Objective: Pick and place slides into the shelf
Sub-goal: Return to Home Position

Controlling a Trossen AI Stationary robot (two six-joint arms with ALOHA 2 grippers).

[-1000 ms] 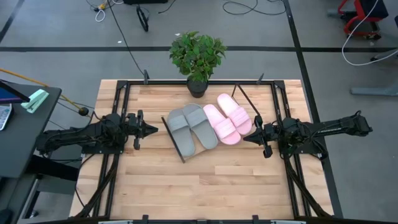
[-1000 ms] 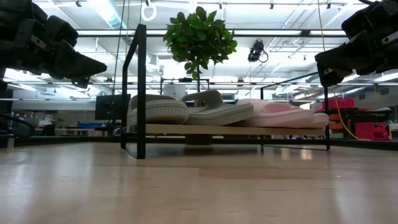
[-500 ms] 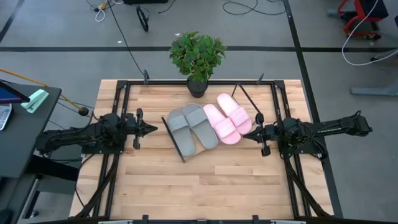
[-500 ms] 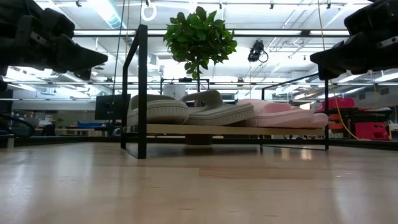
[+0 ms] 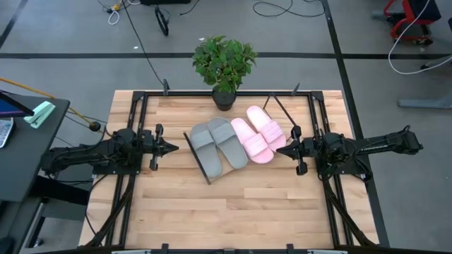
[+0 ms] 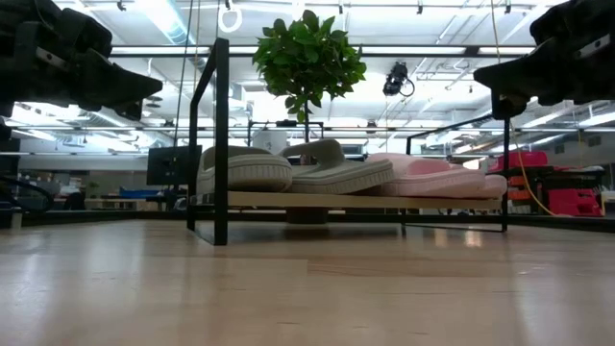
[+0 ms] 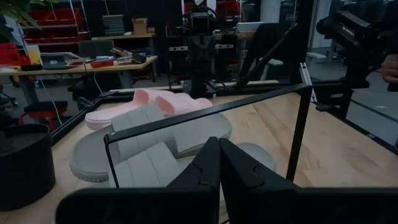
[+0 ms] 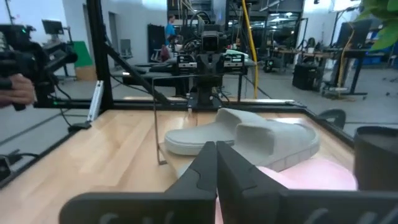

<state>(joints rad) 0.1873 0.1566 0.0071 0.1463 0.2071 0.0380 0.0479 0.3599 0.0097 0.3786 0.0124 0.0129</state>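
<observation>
Two grey slides (image 5: pixel 217 145) and two pale pink slides (image 5: pixel 258 134) lie side by side, soles down, on the slanted light-wood shelf (image 6: pixel 356 200) with its black wire frame (image 5: pixel 196 158), in the middle of the table. My left gripper (image 5: pixel 173 147) hangs shut and level above the table, left of the shelf, pointing at the grey slides (image 7: pixel 155 134). My right gripper (image 5: pixel 281 152) hangs shut and level to the right of the shelf, close to the pink slides. Neither holds anything.
A potted plant (image 5: pixel 224 67) stands at the table's far edge, just behind the shelf. Black frame rails (image 5: pixel 138 116) run along the table's sides. Bare wooden tabletop (image 5: pixel 233 212) lies between the shelf and the near edge. A person's hand (image 8: pixel 15 90) shows beyond the table.
Both grippers have tipped their fingertips upward, from slanting slightly down to level, while staying in place at the table's left and right sides. The slides and the shelf have not moved.
</observation>
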